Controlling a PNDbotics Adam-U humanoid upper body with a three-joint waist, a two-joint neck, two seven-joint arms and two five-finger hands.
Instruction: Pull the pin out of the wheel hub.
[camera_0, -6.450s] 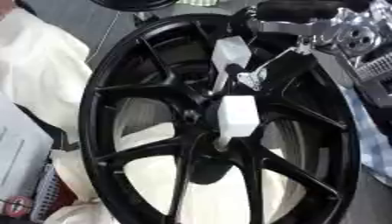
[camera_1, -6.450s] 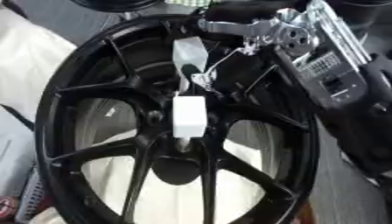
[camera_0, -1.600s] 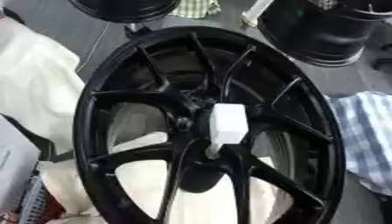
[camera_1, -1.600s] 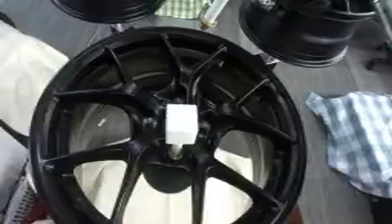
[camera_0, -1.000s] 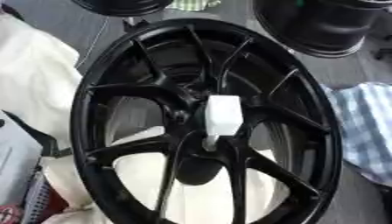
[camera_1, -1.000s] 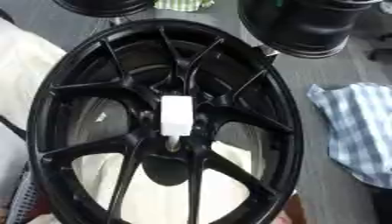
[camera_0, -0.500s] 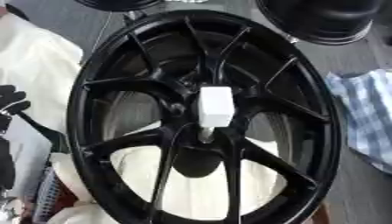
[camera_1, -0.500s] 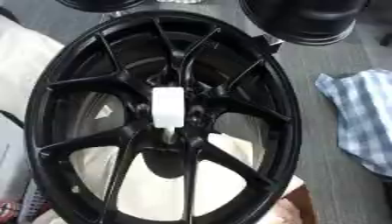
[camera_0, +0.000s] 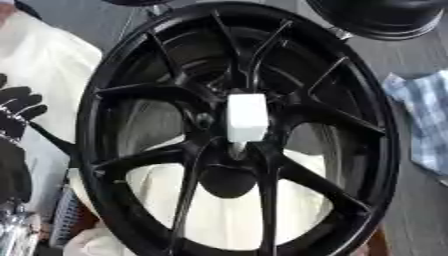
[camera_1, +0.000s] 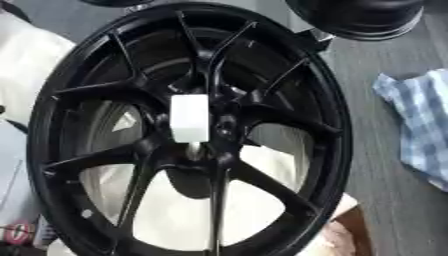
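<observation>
Pin (camera_0: 247, 118) is the white block w/ a thin stem under it, seated dead centre in the wheel hub (camera_0: 229, 150); looks still fully in, so I'd say the pull hasn't begun. The block stands proud of the spokes, which gives me something to pinch w/o reaching into the gaps. The black wheel (camera_0: 376, 125) fills most of what I see, tilted up toward the head cam, prob propped that way so the hub faces me; white cloth (camera_0: 52, 65) shows behind it and thru the lower spoke openings, I'd guess as padding under the rim. My left hand (camera_0: 19, 107) is at the left edge of the left eye view, just outside the rim, well apart from the pin, dark fingers spread and fairly straight, holding nothing. Right hand isn't in either view. Further out: a second black wheel (camera_0: 385, 17) at top right, a blue-checked cloth (camera_1: 420, 125) on the grey table (camera_1: 394, 210) to the right, both clear of the work. Next I'd need to bring a hand over the rim to the block and close on its sides, then draw straight out along the stem so it doesn't bind.
</observation>
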